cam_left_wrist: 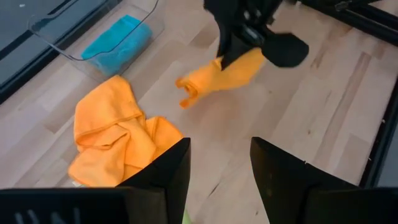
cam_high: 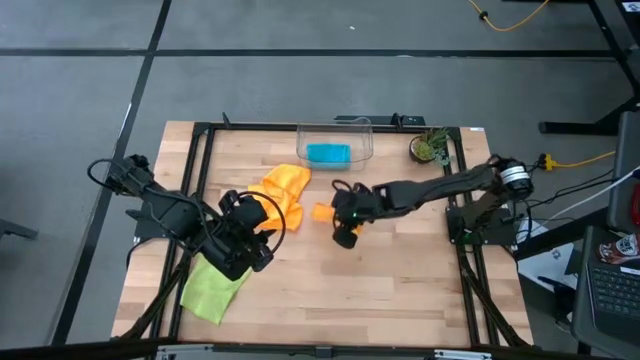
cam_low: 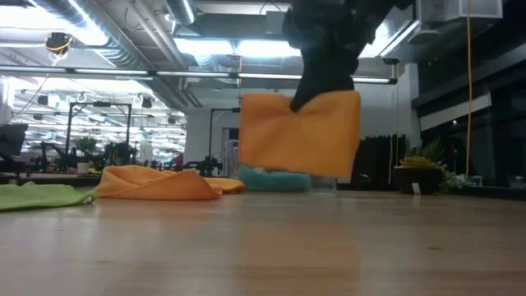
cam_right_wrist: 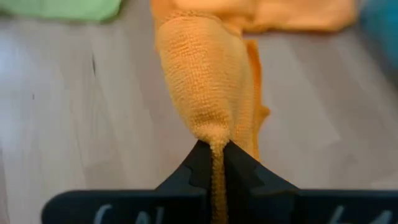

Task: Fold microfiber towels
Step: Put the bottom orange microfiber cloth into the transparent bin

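The right gripper point(cam_right_wrist: 214, 158) pinches a folded orange microfiber towel point(cam_low: 300, 136) above the wooden bench point(cam_high: 400, 270); the left gripper point(cam_left_wrist: 219, 168) hovers spread over a crumpled orange towel point(cam_left_wrist: 115, 140).

**A:** What do the robot's arms look like?

**B:** Both are matte black, built of jointed tubular segments. The left black jointed arm point(cam_high: 170, 215) has thin black cables looping around its shoulder and wrist. The right black jointed arm point(cam_high: 430, 190) carries a silver-grey ring point(cam_high: 514, 176) near its base joint.

**A:** And the ends?

**B:** The left black two-finger gripper point(cam_left_wrist: 219, 163) has two broad, flat, wedge-shaped fingers point(cam_left_wrist: 168, 171) in dull black plastic. The right black two-finger gripper point(cam_right_wrist: 211, 163) has tapered, angular black fingers; pale lettering, cut off at the edge, marks the black body below them.
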{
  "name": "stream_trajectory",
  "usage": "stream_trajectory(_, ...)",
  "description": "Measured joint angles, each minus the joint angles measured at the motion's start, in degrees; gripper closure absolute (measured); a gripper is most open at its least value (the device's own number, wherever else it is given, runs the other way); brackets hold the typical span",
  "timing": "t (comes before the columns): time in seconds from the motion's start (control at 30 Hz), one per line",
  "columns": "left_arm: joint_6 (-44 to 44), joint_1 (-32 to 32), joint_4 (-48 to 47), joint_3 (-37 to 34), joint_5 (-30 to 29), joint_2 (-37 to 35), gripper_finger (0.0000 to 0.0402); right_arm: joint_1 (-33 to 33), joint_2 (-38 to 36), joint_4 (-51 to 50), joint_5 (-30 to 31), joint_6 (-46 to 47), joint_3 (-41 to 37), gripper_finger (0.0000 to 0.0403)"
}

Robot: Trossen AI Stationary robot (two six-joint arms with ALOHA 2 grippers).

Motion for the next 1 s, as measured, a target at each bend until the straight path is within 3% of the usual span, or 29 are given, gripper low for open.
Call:
stream_trajectory(0.53, 0.7, 2.5, 0.4, 0.0, -0.1, 0.0, 0.0243, -12.8, -12.3, 2.3, 0.3, -10.3, 0.1, 0.0385)
stream_trajectory(1.0, 0.7, 3.1, 0.5, 0.0, 0.5, 0.0, 0.0243, -27.4, -12.5, 4.7, -22.2, -20.3, 0.1, 0.0385)
